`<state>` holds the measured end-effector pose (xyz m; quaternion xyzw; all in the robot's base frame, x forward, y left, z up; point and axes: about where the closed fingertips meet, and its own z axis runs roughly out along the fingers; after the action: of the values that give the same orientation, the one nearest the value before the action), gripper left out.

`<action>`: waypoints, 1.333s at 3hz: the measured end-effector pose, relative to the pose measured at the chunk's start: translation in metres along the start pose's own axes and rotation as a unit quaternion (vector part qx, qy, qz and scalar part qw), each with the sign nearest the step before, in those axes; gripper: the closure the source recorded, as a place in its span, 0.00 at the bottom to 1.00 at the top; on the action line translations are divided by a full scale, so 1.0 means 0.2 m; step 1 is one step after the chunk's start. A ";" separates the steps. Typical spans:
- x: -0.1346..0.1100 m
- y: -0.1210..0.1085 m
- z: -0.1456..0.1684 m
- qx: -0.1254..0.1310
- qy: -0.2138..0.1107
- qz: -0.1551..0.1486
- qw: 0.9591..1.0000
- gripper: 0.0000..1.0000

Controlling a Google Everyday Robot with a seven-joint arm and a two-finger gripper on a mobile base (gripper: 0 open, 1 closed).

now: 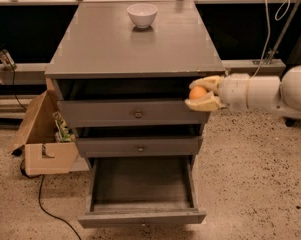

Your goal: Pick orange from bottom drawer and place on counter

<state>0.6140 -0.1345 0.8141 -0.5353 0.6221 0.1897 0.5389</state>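
My gripper (199,93) comes in from the right on a white arm and is shut on the orange (197,92), a small round fruit held between its two tan fingers (205,104). It hangs in front of the cabinet's right edge, just below the counter (120,44) and level with the top drawer. The bottom drawer (141,189) is pulled out at the base of the cabinet, its dark interior showing nothing inside.
A white bowl (142,14) stands at the back of the counter. Two shallower drawers with knobs (138,115) are slightly open above the bottom drawer. An open cardboard box (42,139) and a black cable (45,206) lie on the floor at left.
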 end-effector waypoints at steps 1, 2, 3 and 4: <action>-0.11 -0.26 -0.01 0.010 0.008 0.016 1.000 1.00; -0.21 -0.50 0.11 0.039 -0.001 0.040 0.998 1.00; -0.27 -0.75 0.25 0.086 -0.016 0.080 0.993 1.00; -0.30 -0.95 0.39 0.112 -0.020 0.114 0.987 1.00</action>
<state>0.8056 -0.1112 0.9037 -0.3926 0.6854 0.1899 0.5831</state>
